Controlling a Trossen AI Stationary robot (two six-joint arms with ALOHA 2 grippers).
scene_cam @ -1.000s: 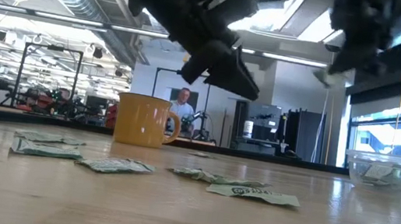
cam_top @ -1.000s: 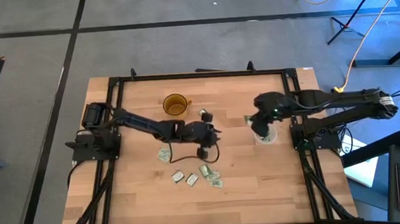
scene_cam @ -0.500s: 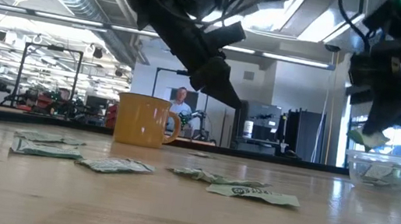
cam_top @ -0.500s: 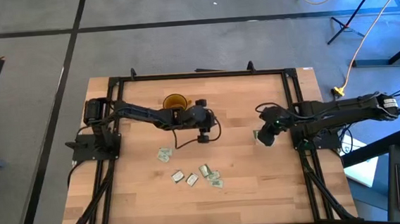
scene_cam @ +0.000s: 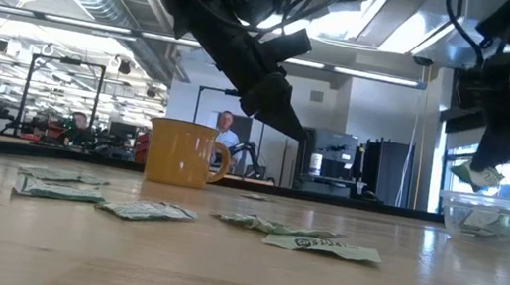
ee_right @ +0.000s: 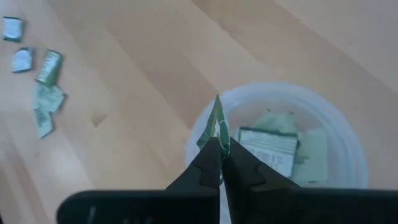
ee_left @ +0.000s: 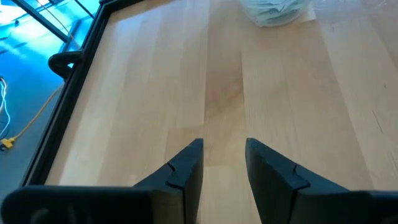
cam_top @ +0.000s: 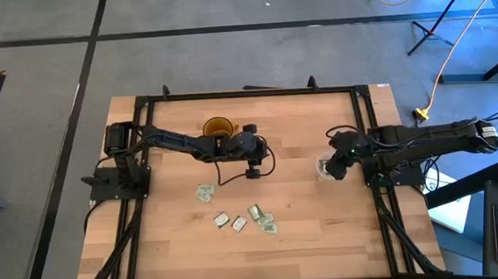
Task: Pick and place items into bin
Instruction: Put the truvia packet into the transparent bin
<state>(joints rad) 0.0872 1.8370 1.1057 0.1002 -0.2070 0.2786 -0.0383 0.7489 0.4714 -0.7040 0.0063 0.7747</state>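
Observation:
Several small pale green and white packets [cam_top: 238, 220] lie flat on the wooden table near its middle, and they also show in the low view as packets [scene_cam: 145, 210]. The bin [scene_cam: 489, 217], a clear round cup, stands at the table's right and holds a few packets [ee_right: 268, 148]. My right gripper [ee_right: 221, 148] hangs just above the bin's rim, shut on one packet [ee_right: 216, 123]. My left gripper [ee_left: 224, 148] stands open in the air near the amber cup [cam_top: 217, 128], with nothing between its fingers. My right gripper pinches one end of the packet [ee_right: 217, 138] between its two fingertips. It comes from above, slanting down. The rest of the packet sticks out past the fingertips, edge-on. The packet [scene_cam: 478, 176] is lifted clear, just over the bin's near rim.
The amber cup with a handle [scene_cam: 184, 153] stands at the table's far middle. Black frame rails [cam_top: 367, 131] run along the table's sides. Bare wood [cam_top: 306, 197] lies between the loose packets and the bin. People show in the room beyond the table.
My right gripper has come down with the packet, from high above the table to just over the bin's rim, staying shut. My left gripper has swung toward the far edge, nearer the amber cup, then kept still.

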